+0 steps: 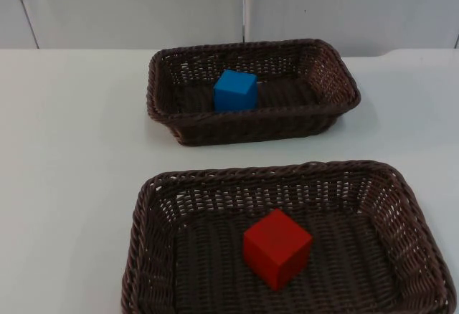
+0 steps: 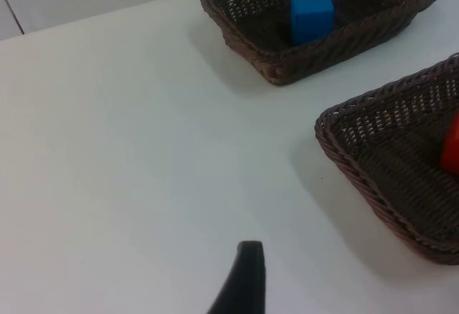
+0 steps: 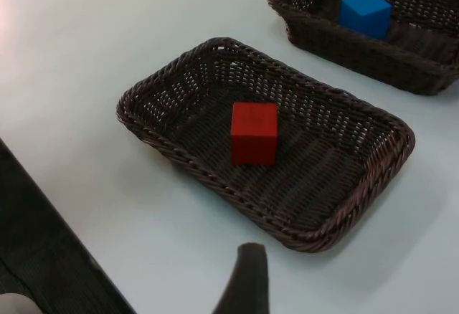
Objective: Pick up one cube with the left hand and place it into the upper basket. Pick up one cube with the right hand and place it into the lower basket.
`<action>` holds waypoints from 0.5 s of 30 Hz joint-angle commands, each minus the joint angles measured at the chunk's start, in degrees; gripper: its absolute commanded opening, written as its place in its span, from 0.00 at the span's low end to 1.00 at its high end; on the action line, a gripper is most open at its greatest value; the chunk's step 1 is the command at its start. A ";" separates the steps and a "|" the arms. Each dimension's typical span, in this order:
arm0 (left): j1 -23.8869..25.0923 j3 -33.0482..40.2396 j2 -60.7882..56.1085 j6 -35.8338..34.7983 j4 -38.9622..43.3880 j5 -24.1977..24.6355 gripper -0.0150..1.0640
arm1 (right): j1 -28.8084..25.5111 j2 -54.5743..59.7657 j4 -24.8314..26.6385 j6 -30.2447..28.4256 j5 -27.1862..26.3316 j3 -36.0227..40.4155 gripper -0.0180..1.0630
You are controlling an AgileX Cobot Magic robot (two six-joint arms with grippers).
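Observation:
A blue cube [image 1: 235, 90] rests inside the upper wicker basket [image 1: 251, 115], left of its middle. A red cube [image 1: 277, 248] sits in the middle of the lower basket [image 1: 272, 171]. My left gripper [image 2: 240, 285] hangs over bare table, off to the side of both baskets, and holds nothing that I can see. From there the blue cube [image 2: 312, 14] and an edge of the red cube [image 2: 452, 153] are visible. My right gripper [image 3: 244, 282] is above the table just outside the lower basket [image 3: 179, 153], apart from the red cube [image 3: 254, 132].
The white table [image 1: 72, 149] spreads wide to the left of the baskets. Its edge, with dark floor [image 3: 36, 257] beyond, runs close to the lower basket in the right wrist view. A grey partition wall [image 1: 143, 6] stands behind the upper basket.

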 commanded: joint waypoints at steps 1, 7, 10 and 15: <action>0.13 0.28 -0.25 -0.24 0.04 -0.07 0.73 | -0.05 -0.14 0.16 0.16 -0.29 0.61 0.67; 0.13 0.28 -0.25 -0.23 0.04 -0.07 0.85 | -0.05 -0.14 0.16 0.16 -0.29 0.60 0.71; 0.13 0.28 -0.25 -0.23 0.04 -0.07 0.96 | -0.05 -0.14 0.16 0.16 -0.29 0.60 0.82; 0.13 0.28 -0.25 -0.23 0.04 -0.07 0.99 | -0.05 -0.14 0.16 0.16 -0.29 0.60 0.99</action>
